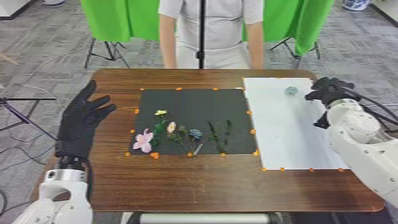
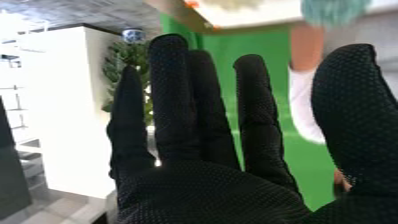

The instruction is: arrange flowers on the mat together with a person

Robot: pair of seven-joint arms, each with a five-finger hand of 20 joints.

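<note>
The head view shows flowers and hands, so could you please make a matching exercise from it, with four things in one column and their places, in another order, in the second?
Things:
1. Large pink flower
2. Pale teal flower
3. Left hand
4. Yellow flower

Places:
A. On the white sheet
B. On the dark mat, beyond the large pink flower
C. At the table's left edge
D. Near the mat's near left corner

Pairs: 1-D, 2-A, 3-C, 4-B

Brown wooden table (image 1: 178, 192): rectangular top
Dark rectangular mat (image 1: 187, 106): mid-left
White rectangular sheet (image 1: 289, 132): right, beside mat
Small orange pieces (image 1: 155, 155): along both edges
</note>
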